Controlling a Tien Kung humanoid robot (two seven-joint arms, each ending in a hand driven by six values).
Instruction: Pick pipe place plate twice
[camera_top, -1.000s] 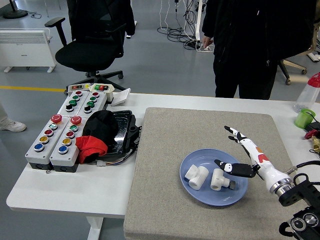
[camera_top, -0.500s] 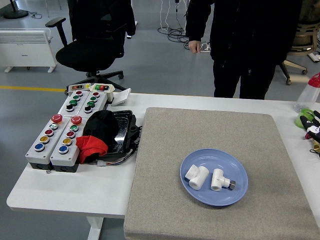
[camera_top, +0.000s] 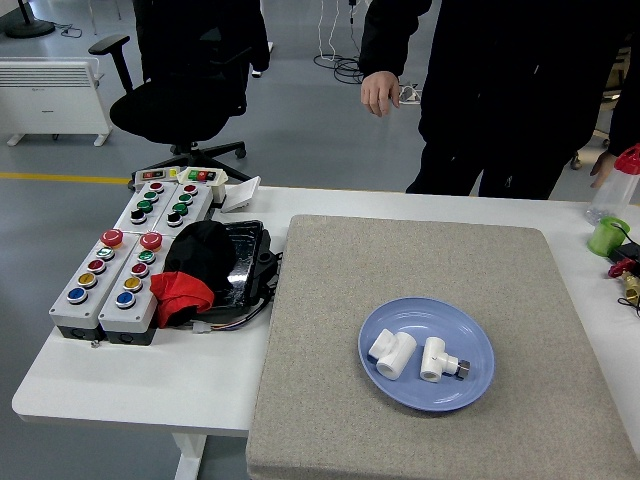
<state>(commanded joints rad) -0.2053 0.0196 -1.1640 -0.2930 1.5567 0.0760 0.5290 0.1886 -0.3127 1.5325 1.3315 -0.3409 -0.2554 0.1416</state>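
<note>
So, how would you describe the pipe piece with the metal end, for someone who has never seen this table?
Find the grey mat covering the right part of the white table; a blue plate lies on it near the front. Two white pipe fittings lie in the plate side by side. The right fitting is the one: only it has a small metal end pointing right, while the left fitting is all white.
</note>
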